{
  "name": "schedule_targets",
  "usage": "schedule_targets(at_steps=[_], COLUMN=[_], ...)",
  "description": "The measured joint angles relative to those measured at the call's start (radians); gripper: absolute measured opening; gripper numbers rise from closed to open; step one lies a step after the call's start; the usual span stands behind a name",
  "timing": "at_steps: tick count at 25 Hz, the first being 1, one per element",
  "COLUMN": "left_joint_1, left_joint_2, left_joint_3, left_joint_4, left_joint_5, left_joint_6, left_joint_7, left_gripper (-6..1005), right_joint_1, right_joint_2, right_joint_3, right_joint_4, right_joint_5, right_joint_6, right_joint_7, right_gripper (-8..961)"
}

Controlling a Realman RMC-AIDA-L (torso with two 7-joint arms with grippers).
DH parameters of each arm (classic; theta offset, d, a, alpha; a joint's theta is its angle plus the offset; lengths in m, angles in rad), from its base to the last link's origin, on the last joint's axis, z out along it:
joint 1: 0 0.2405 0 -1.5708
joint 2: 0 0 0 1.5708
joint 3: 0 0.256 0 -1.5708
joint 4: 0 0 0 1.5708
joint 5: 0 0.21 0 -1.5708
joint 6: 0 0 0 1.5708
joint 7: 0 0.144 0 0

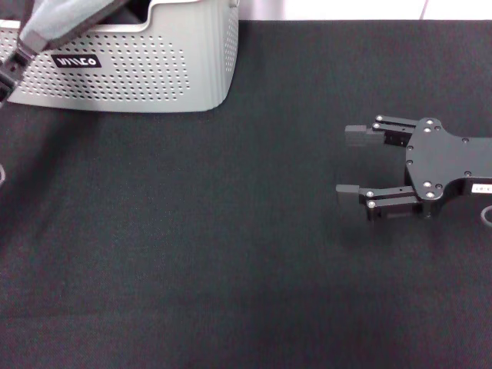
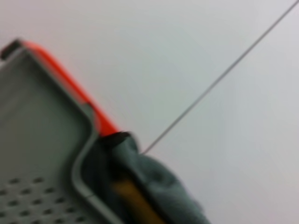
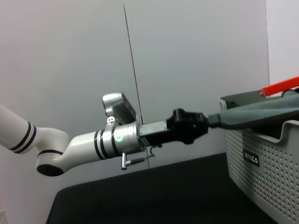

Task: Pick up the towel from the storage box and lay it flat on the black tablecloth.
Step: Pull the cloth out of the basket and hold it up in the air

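Grey on its outer face, with a yellow-orange strip showing inside the fold in the left wrist view, the towel is item one. It is drawn taut from my left gripper back over the rim of the storage box, and its far end still lies inside the box. My left fingers are clamped on the towel's near end, held above the tablecloth and just outside the box's end wall. Item two, the storage box, is light grey plastic with rows of small holes and a black label with white letters on the wall facing me. It stands on the far left part of the black tablecloth, well away from my right fingers. An orange-red strip runs along the box's rim, beyond my left fingers and next to where the towel crosses the corner; I cannot tell what it is. Item three, the black tablecloth, is plain and finely textured, and it spreads under the box and under both grippers. Item four, my right gripper, is held well above the tablecloth on the right side. Its fingers are spread apart with only black cloth between them, and they point toward the middle of the sheet. My left arm, white with dark rings, reaches in toward the box in front of a pale grey wall.
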Motion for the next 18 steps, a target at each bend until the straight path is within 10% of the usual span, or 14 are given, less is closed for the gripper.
schedule_targets(at_steps=[18], left_joint_1=[-0.088], left_joint_2=[0.057], left_joint_3=[0.009], left_joint_4=[0.034], left_joint_5=[-0.118], left_joint_6=[0.551], left_joint_7=[-0.232], left_gripper=[21], right_joint_1=[0.012], right_joint_2=[0.0], right_joint_3=[0.001], right_joint_4=[0.003], right_joint_5=[0.008], right_joint_6=[-0.032], right_joint_7=[-0.022], right_gripper=[863])
